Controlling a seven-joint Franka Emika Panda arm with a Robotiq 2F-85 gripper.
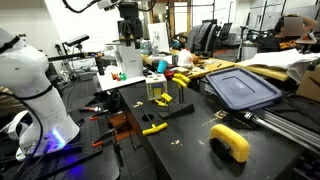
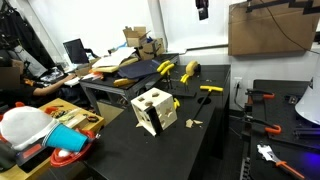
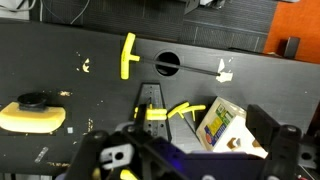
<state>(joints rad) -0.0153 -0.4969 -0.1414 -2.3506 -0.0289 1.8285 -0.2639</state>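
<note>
Wooden box (image 3: pixel 220 125) lies below and to one side of the gripper (image 2: pixel 202 10), which hangs high above the table, jaws wide and empty, so a descent should wait until it is centred over the box

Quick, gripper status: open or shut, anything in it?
Gripper: open, jaws wide apart, holding nothing; it hangs high above the black table.
</note>
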